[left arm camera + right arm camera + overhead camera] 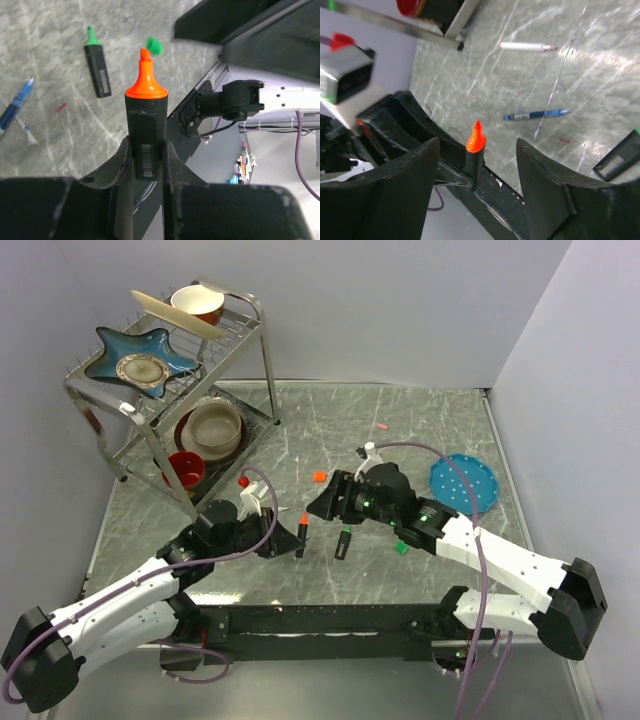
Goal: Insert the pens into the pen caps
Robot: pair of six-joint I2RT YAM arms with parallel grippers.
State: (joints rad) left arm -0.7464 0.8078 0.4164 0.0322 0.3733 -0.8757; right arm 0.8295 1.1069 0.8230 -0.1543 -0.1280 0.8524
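Note:
My left gripper (147, 150) is shut on a stubby black highlighter (145, 135) and holds it with its bare orange tip pointing away; it also shows in the top view (300, 536). My right gripper (477, 145) is open, its fingers still short of that orange tip (475, 137), not touching. A second black highlighter with a green tip (342, 543) lies on the table. A green cap (402, 548), an orange cap (319, 477) and a pink cap (381, 427) lie loose. The blue ballpoint (535, 114) and the white-pink pen (527, 46) lie beyond the right gripper.
A metal dish rack (240, 410) with bowls and plates stands at the back left. A blue perforated disc (465, 483) lies at the right. The table's front edge and the arm bases are close behind the left gripper.

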